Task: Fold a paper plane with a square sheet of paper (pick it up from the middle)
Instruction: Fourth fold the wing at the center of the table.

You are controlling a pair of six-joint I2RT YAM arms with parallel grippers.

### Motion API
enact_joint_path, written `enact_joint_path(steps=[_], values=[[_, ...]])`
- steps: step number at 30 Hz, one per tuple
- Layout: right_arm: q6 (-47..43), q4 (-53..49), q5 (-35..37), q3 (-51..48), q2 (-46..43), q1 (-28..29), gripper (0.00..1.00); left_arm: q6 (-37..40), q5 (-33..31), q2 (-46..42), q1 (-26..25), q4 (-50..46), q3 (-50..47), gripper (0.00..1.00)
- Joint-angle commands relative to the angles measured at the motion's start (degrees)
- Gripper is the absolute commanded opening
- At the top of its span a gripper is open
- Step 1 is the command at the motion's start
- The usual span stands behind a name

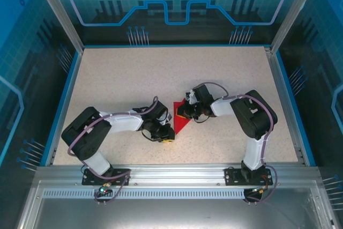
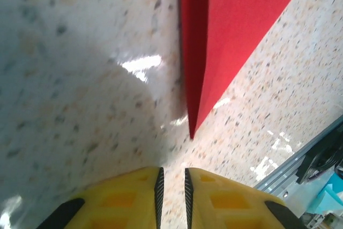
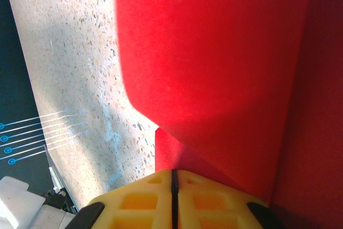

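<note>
The square sheet of paper [image 1: 180, 122] is bright red and lies as a creased pointed wedge mid-table between both arms, its tip toward the near edge. My right gripper [image 1: 185, 113] sits on its upper right part. In the right wrist view the right gripper [image 3: 172, 173] is shut, its fingertips right at the paper [image 3: 214, 52], where one flap curls up over a lower layer. My left gripper [image 1: 166, 135] is just left of the tip. In the left wrist view the left gripper [image 2: 172, 179] has its jaws barely apart with bare table between them, and the paper's [image 2: 230, 25] point lies a little ahead.
The speckled tabletop [image 1: 123, 84] has a blue rim [image 1: 63, 100] and dark, blue-patterned enclosure walls around it. An aluminium rail [image 1: 177, 171] runs along the near edge and also appears as the rail [image 2: 300, 156] low on the right of the left wrist view.
</note>
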Motion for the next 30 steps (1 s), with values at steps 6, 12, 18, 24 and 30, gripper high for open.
enact_joint_path(steps=[6, 12, 18, 24, 30], values=[[-1.6, -9.6, 6.5, -2.3, 5.1, 1.3, 0.1, -4.9, -4.0, -8.8, 4.6, 1.9, -1.7, 0.24], [-1.3, -9.3, 6.2, -2.2, 5.3, 1.2, 0.11, -6.2, -0.4, -3.6, 5.6, 8.9, 3.0, 0.26], [-1.2, -8.9, 6.0, -2.4, 5.1, 1.3, 0.11, -8.4, 1.3, 1.3, 5.6, 15.3, 4.0, 0.26], [-0.9, -8.2, 5.5, -2.7, 5.2, 1.3, 0.1, -9.6, 4.3, 6.6, 5.2, 20.2, 4.5, 0.27], [-0.8, -7.9, 5.2, -2.8, 5.5, 1.4, 0.11, -9.1, 3.1, 9.9, 4.4, 20.0, 4.3, 0.25]])
